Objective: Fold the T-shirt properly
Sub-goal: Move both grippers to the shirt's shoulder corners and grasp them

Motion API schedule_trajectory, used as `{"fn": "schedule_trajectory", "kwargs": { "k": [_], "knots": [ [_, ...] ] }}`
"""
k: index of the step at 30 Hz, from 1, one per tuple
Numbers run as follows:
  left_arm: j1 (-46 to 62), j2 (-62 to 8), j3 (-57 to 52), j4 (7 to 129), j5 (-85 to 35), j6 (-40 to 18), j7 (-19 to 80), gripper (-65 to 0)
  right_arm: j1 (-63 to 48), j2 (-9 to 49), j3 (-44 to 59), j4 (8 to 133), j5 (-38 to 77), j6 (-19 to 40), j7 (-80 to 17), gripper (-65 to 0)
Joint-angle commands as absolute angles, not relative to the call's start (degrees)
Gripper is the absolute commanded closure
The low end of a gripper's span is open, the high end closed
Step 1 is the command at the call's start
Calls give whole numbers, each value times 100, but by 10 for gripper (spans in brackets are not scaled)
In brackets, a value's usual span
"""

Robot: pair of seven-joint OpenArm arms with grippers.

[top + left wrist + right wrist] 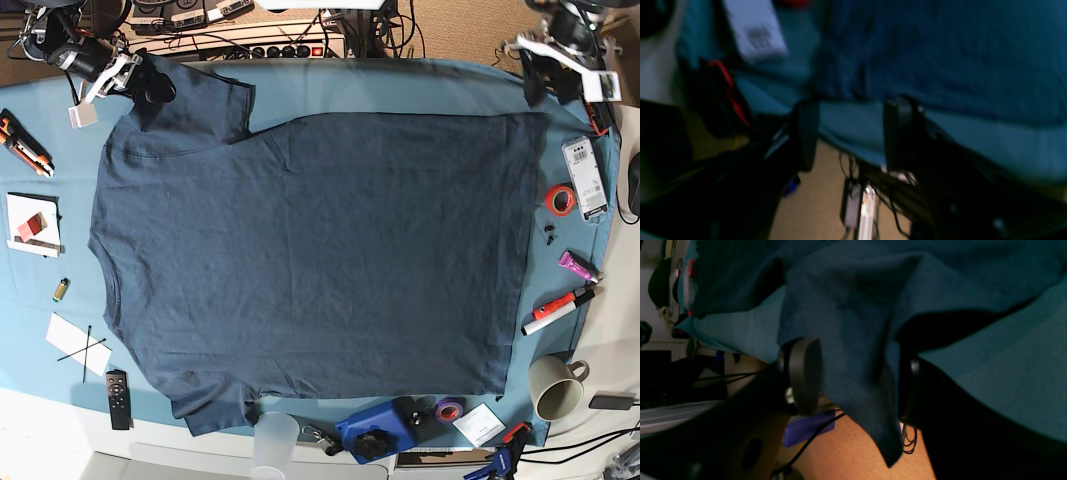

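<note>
Teal cloth (420, 85) covers the whole table, and the T-shirt (310, 260) lies spread flat on it, collar toward the base view's left and hem toward its right, with clutter such as a mug (553, 387), a red tape roll (560, 199) and a marker (560, 310) along the edges.

No fold shows yet. The body is smooth and full width, and both sleeves lie out, so every fold of the task is left to do. The flattening looks about finished.

The left gripper (850, 133) sits at the hem corner by the table's far edge, jaws apart with only teal cloth and floor between them; the shirt's edge lies just above them, apparently free. The right gripper (857, 376) is at the far sleeve, jaws wide apart too, with a point of dark fabric hanging loosely between them, not pinched as far as I can tell.

Hard to make out: the left wrist view is blurred, the right gripper's far finger is mostly behind the fabric, and in the base view both grippers are small, at the top corners.
</note>
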State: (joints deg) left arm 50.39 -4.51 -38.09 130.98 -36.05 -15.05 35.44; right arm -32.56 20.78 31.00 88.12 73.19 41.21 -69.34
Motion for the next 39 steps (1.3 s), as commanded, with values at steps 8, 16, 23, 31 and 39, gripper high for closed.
{"fn": "schedule_trajectory", "kwargs": {
  "k": [8, 16, 23, 31, 39],
  "knots": [
    [4403, -1173, -3839, 12315, -3667, -1647, 3439, -305, -3365, 2112, 3092, 8785, 6766, 4000, -7312, -326],
    [3909, -1520, -3839, 11052, -4517, -2137, 3824, -305, -3365, 2110, 3092, 8785, 6766, 4000, -7352, -326],
    [3500, -1525, -3839, 10759, -4759, -2318, 3964, -305, -3365, 2110, 3092, 8785, 6615, 4000, -7378, -326],
    [3162, -1525, -3839, 9931, -4788, -2486, 4056, -305, -3365, 2110, 3092, 8785, 6615, 4000, -7397, -326],
    [2908, -1518, -3830, 9432, -5507, -2775, 4724, -305, -3365, 2112, 3092, 8785, 6619, 4000, -7397, -326]
  ]
}}
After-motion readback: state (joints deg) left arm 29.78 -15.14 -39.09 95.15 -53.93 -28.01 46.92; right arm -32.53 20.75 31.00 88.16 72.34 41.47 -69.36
